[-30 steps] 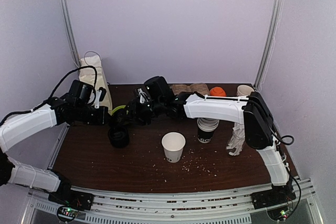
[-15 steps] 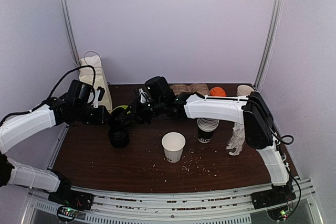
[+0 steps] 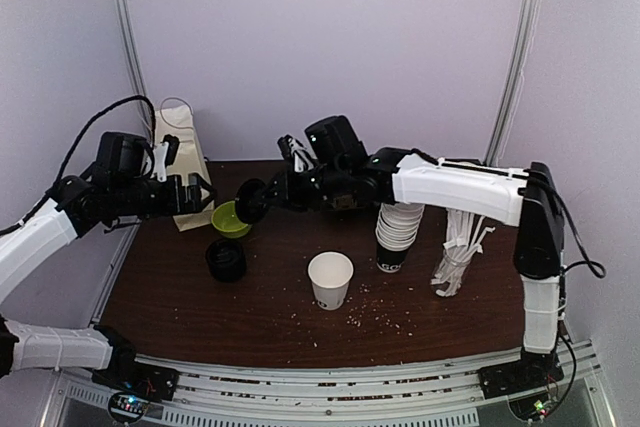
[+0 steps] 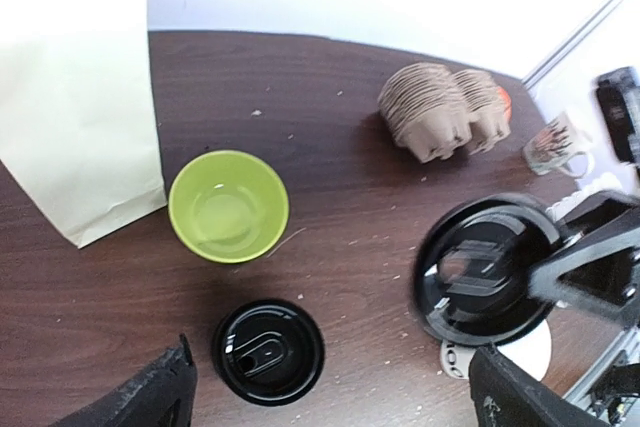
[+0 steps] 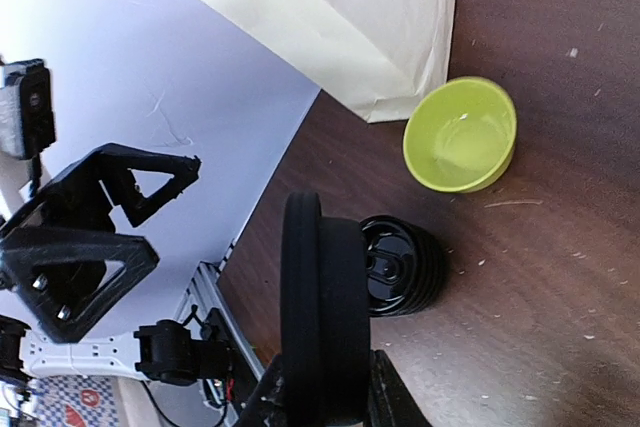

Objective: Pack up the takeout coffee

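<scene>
The right gripper [image 3: 258, 197] pinches a round black plastic lid [image 4: 488, 269] back-left of the lidless white paper cup [image 3: 330, 278], likely to cap it; the left gripper [image 3: 197, 190] gapes empty.

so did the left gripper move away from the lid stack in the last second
Yes. The left gripper has pulled away from the stack of lids, straight up, and now stands open.

White-shelled arms [image 3: 455, 187] w/ black joints, black cable loops; left hand [image 3: 203, 190] & right hand [image 3: 262, 197] black.
</scene>
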